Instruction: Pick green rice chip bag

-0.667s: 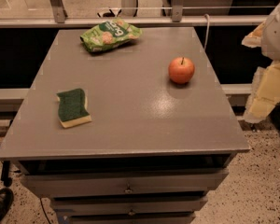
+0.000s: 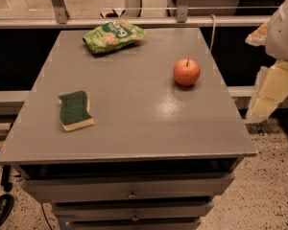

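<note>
The green rice chip bag (image 2: 113,36) is a crinkly light-green foil bag with white lettering. It lies flat at the far edge of the grey table (image 2: 134,128), left of centre. My gripper (image 2: 271,92) hangs off the table's right side, beyond the edge, with cream-coloured parts pointing down below a white arm housing (image 2: 285,28). It is far to the right of the bag and touches nothing on the table.
A red apple (image 2: 186,72) stands on the right part of the table. A dark-green sponge with a yellow base (image 2: 75,110) lies at the left front. Drawers (image 2: 132,193) sit under the tabletop. A rail (image 2: 134,20) runs behind the table.
</note>
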Tool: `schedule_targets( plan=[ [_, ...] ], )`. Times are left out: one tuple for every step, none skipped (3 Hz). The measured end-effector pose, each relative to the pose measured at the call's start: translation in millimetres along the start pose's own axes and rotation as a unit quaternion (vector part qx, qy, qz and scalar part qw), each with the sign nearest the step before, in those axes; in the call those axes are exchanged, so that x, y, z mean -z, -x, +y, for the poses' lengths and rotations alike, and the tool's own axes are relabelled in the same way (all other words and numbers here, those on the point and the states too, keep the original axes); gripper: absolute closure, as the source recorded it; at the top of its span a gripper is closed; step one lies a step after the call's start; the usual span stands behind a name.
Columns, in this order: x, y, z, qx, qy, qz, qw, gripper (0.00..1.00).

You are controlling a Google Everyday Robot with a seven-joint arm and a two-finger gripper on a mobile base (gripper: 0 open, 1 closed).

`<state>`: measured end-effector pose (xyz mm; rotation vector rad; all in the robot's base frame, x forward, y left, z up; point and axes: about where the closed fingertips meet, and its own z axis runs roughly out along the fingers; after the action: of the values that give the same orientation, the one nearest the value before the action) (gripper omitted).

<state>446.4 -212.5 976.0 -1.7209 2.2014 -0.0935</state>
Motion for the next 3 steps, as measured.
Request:
schedule_targets(
  plan=[
    [-23, 34, -34, 0.027, -0.009, -0.058, 0.9979, 0.0],
    [-60, 100, -90, 0.066, -0.026, -0.146, 0.9868, 0.0],
    [-88, 169, -139, 0.101, -0.045, -0.23, 0.9669, 0.0]
  ],
)
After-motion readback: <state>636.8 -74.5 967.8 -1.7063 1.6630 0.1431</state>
